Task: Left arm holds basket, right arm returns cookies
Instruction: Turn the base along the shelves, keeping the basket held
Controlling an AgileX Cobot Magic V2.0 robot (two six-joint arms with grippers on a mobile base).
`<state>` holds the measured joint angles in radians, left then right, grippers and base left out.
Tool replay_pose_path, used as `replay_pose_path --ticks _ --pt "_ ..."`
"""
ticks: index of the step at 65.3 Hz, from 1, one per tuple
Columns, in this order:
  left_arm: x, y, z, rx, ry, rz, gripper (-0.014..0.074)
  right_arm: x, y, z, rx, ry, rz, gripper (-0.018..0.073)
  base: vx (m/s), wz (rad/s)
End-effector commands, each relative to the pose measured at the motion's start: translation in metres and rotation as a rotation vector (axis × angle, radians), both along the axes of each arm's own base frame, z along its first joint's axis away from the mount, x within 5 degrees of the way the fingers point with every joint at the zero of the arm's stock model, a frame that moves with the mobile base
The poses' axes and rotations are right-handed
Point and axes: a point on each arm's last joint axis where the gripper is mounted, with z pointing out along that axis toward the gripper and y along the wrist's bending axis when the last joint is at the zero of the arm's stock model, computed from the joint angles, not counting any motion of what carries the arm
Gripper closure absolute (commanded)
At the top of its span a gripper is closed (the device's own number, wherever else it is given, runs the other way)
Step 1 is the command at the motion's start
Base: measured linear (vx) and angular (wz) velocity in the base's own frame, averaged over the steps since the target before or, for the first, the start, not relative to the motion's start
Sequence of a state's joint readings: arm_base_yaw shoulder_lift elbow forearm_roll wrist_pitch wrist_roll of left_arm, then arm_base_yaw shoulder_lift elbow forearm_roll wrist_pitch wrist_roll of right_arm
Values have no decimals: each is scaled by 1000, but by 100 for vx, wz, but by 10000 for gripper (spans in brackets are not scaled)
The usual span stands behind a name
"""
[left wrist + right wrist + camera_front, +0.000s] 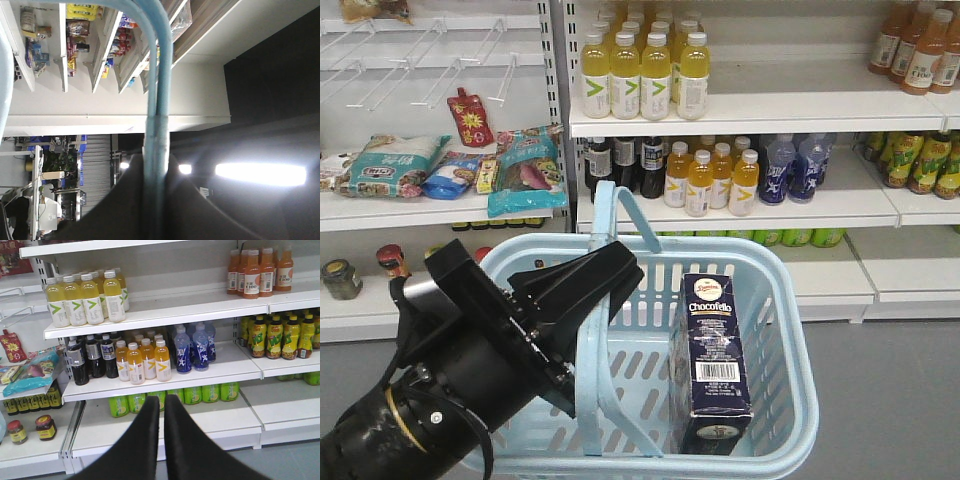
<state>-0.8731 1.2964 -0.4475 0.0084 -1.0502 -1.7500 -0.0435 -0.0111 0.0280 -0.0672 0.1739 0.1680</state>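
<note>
Left gripper [608, 268] has its jaws clamped on one arched handle of the basket [782, 340], and my wrist view shows the blue bar pinched between them. The cookies [712, 350] stand upright inside the basket, toward its right side, barcode facing me. Right gripper [161, 405] points at the drink bottles [137, 362] on the shelf, jaws nearly together on nothing.

The cookies carton [710, 345] reads "Chocofello", the orange bottles [252, 272] "C100", the yellow bottles [85, 297] a green "V".
</note>
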Motion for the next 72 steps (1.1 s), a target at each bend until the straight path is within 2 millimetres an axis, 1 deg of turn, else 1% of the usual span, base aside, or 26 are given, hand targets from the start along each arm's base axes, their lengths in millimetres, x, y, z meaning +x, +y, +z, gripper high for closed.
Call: replay_pose_path --ticks 1,42,72 --pt "-5 3 28 -150 -126 -5 596 0 0 1 -20 -65 -2 562 47 -2" --pt "-4 3 28 -150 -126 -4 596 0 0 1 -20 -65 -2 562 42 1" --pt "-4 3 28 -150 -126 -4 596 0 0 1 -20 -65 -2 562 26 -4"
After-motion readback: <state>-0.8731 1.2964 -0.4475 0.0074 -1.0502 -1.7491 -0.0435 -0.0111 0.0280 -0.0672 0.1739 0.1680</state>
